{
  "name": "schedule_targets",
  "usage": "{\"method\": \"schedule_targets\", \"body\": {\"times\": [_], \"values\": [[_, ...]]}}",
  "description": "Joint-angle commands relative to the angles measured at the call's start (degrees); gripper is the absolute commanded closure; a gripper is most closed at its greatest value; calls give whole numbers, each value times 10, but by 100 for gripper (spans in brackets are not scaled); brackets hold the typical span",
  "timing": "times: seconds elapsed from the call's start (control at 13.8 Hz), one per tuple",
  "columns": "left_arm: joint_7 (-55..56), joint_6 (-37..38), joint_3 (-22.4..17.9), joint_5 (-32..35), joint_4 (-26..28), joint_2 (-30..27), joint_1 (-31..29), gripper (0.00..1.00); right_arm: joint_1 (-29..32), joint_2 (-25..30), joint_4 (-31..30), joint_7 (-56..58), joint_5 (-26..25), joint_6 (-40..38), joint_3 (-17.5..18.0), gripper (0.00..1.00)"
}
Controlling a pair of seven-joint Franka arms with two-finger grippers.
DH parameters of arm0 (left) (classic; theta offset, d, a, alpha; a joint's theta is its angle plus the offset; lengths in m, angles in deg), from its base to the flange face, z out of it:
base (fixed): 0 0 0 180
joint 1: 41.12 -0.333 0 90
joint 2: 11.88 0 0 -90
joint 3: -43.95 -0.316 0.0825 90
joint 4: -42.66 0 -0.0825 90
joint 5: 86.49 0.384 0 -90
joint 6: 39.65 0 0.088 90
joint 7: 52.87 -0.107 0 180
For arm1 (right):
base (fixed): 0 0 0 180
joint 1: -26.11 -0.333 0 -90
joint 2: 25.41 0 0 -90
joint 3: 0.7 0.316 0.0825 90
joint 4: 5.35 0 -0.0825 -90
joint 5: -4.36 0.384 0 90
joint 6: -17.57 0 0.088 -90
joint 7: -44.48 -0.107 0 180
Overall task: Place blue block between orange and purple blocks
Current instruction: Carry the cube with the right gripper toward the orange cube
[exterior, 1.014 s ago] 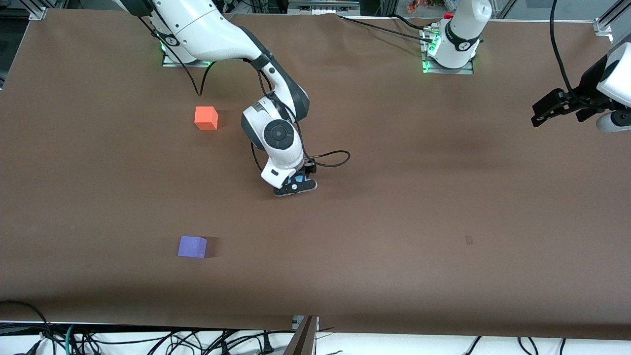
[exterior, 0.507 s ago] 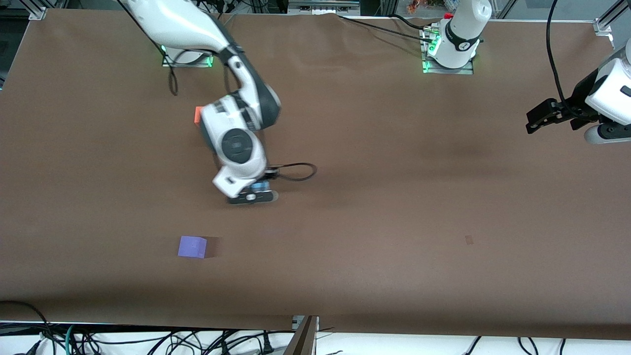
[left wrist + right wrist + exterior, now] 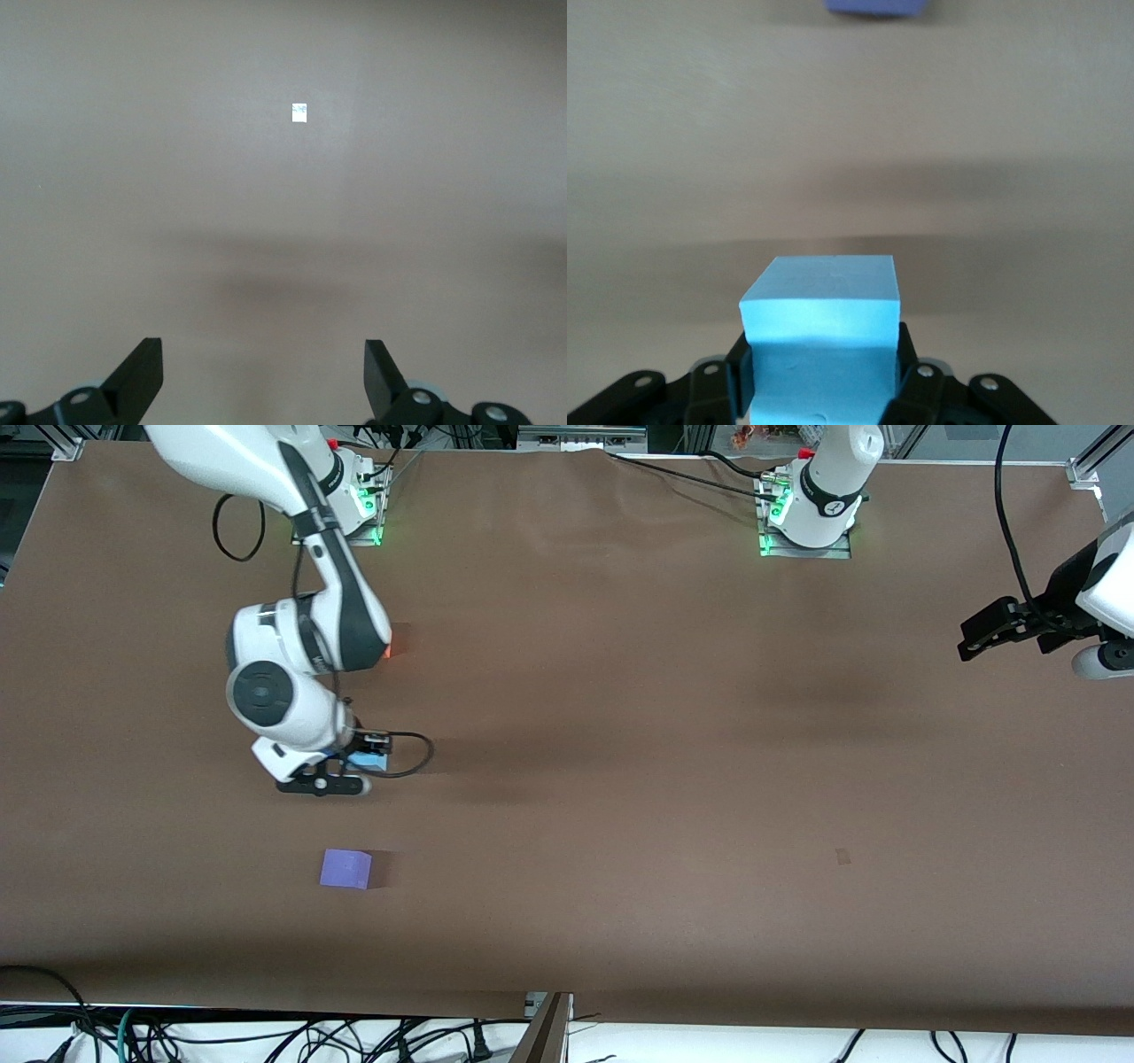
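Note:
My right gripper (image 3: 353, 769) is shut on the blue block (image 3: 367, 760), a light sky-blue cube, well above the table between the orange and purple blocks. In the right wrist view the blue block (image 3: 819, 336) fills the jaws of the gripper (image 3: 819, 376). The purple block (image 3: 345, 868) lies nearer the front camera; its edge shows in the right wrist view (image 3: 877, 5). The orange block (image 3: 389, 653) is almost hidden by the right arm's wrist; only a thin edge shows. My left gripper (image 3: 973, 638) waits open and empty over the left arm's end of the table (image 3: 263, 381).
The brown table cover (image 3: 673, 779) is bare around the blocks. A small pale mark (image 3: 842, 856) lies on it toward the left arm's end and shows in the left wrist view (image 3: 299, 112). Cables hang below the table's front edge.
My right arm has carried the blue block toward the right arm's end of the table, now covering the orange block. The left gripper shifted slightly.

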State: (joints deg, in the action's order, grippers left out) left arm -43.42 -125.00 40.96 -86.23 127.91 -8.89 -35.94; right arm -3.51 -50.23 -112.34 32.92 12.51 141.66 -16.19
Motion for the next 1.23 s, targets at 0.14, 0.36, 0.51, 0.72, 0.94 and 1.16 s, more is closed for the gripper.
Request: {"method": "schedule_targets", "body": {"times": [0.14, 0.36, 0.51, 0.72, 0.94, 1.16], "values": [[-17, 22, 5, -10, -6, -18, -7, 0, 2, 40, -124, 38, 32, 106, -7, 73], [-7, 20, 4, -10, -13, -14, -7, 0, 1, 33, -151, 38, 32, 157, -6, 72], [-7, 12, 4, -11, -13, -11, -7, 0, 2, 29, -154, 43, 32, 163, -6, 36], [-7, 1, 1, -9, -19, 0, -8, 0, 2, 38, -123, 56, 32, 151, -7, 0], [-7, -7, 0, -5, -37, 2, -12, 0, 3, 38, -31, 58, 23, 36, -16, 0], [-7, -16, 1, -4, -36, 4, -13, 0, 2, 38, 96, 85, 20, -143, -45, 0]]}}
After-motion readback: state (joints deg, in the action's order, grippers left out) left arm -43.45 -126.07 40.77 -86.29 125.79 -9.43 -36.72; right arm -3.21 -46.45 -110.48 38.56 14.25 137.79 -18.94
